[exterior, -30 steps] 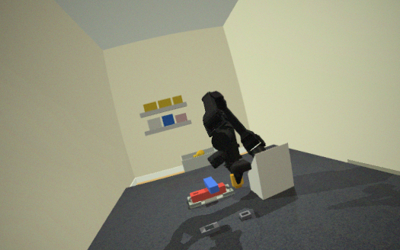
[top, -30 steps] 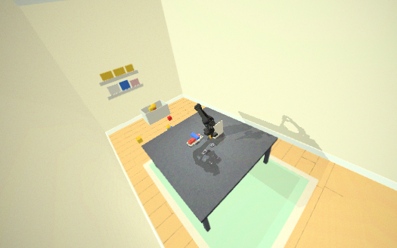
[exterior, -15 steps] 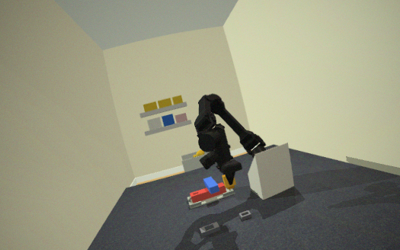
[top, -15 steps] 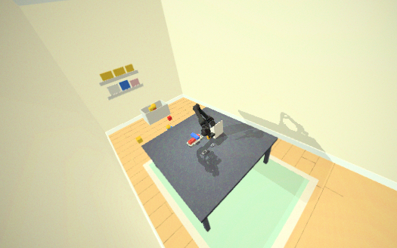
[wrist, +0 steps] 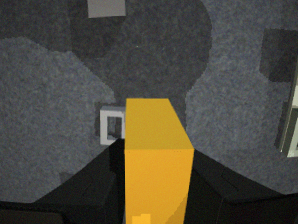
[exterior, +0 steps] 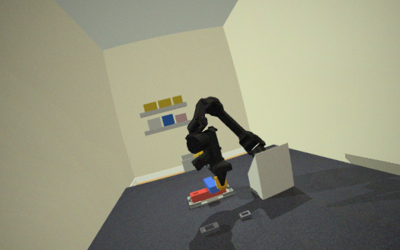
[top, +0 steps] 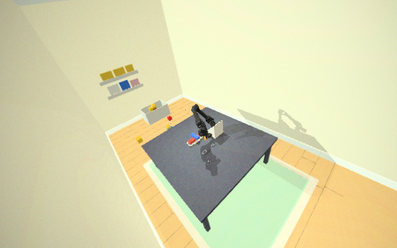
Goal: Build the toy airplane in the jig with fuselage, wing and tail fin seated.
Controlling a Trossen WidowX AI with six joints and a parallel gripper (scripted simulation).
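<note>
The red fuselage (top: pixel 191 141) (exterior: pixel 198 196) lies in the pale jig (exterior: pixel 195 206). The blue wing (top: pixel 194 135) (exterior: pixel 210 184) lies across the top of the fuselage. My gripper (top: pixel 206 136) (exterior: pixel 222 181) (wrist: pixel 146 148) is shut on the yellow tail fin (top: pixel 206 138) (exterior: pixel 219 184) (wrist: pixel 154 125). In the exterior view the fin overlaps the tail end of the fuselage, just right of the wing. In the wrist view it hangs above the table, and a pale end, apparently of the jig, shows at the right edge. The fuselage's tail socket is hidden.
Two small grey holders stand on the dark table (top: pixel 175 159) (exterior: pixel 138 221): a larger one (exterior: pixel 216 227) and a smaller one (exterior: pixel 246 218). A white upright box (top: pixel 218 129) (exterior: pixel 275 171) stands to the right of the jig, near the arm's base.
</note>
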